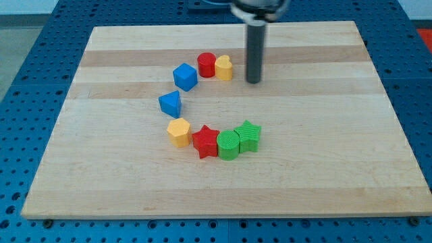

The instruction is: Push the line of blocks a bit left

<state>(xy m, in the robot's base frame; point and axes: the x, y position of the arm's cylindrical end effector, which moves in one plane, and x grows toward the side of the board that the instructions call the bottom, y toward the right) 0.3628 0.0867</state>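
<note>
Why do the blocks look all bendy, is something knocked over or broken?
Nothing is broken or tipped. The blocks curve like a C: red cylinder, yellow block, blue cube, blue triangle, yellow hexagon, red star, green cylinder, green star. My tip stands just right of the upper yellow block.

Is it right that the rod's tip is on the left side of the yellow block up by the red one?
Not quite. In the camera view, my tip is on the view's right of that yellow block, not its left. The yellow block does sit beside the red cylinder, near the view's top.
</note>
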